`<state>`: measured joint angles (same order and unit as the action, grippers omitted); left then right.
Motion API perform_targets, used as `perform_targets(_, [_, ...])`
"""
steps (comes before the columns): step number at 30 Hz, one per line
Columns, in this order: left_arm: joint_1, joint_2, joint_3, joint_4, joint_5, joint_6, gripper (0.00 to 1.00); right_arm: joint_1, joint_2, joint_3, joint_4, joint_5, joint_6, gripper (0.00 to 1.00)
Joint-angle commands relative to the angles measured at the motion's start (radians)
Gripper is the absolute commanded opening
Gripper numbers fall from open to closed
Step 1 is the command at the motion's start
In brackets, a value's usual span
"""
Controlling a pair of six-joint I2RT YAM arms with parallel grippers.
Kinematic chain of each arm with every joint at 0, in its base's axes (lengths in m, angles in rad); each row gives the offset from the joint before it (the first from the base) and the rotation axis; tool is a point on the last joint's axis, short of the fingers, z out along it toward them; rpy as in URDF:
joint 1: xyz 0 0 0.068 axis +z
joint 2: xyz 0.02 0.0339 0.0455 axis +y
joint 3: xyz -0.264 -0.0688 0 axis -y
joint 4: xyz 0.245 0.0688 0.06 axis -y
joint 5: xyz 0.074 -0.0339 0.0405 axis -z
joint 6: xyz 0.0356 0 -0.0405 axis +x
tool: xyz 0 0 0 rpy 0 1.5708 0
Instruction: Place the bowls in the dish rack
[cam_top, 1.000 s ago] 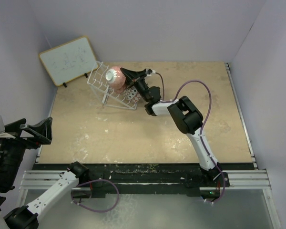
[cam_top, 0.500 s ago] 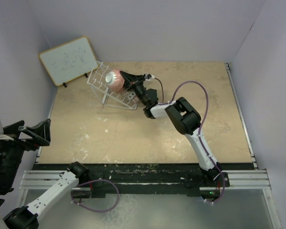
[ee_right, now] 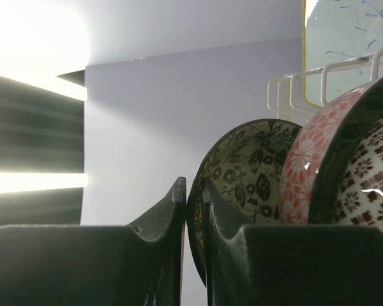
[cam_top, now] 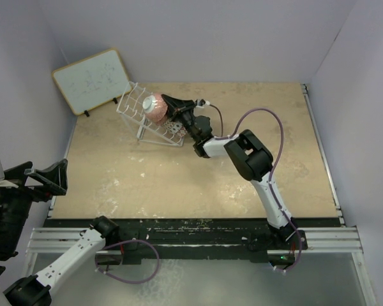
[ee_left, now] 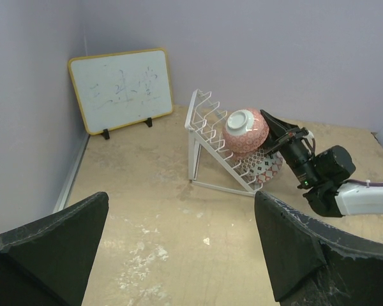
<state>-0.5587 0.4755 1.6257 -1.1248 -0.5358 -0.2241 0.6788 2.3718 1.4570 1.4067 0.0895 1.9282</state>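
Your right claw (ee_right: 193, 194) at the dish rack (cam_top: 131, 105)
Pinching a pink bowl (ee_right: 249, 172) by its rim (left claw (ee_left: 180, 204) gapes empty).

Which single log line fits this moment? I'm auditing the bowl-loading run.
right fingers: pinching pink bowl rim at dish rack | other pink-red bowl: in rack | left fingers: open, empty

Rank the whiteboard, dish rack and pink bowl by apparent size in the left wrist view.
1-2. whiteboard and dish rack: too alike to rank, and the board stands farther back.
3. pink bowl: clearly smallest.
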Motion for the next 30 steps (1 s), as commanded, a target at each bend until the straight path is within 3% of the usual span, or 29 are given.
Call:
perform_targets(1, [-0.006,-0.009,0.019,0.01,-0.017,0.002,0.99,0.0,-0.128,0.008,-0.058,0.043,-0.078,0.16])
perform_targets(14, [-0.011,-0.011,0.026,0.003,-0.039,0.011,0.99,0.002,-0.136,0.045,-0.216,0.096,-0.132,0.18])
perform_targets(22, [-0.019,-0.006,0.026,0.005,-0.049,0.011,0.99,0.002,-0.129,0.051,-0.22,0.084,-0.134,0.27])
perform_targets(30, [-0.024,-0.009,0.008,0.012,-0.05,0.005,0.99,0.002,-0.191,0.007,-0.355,0.063,-0.135,0.31])
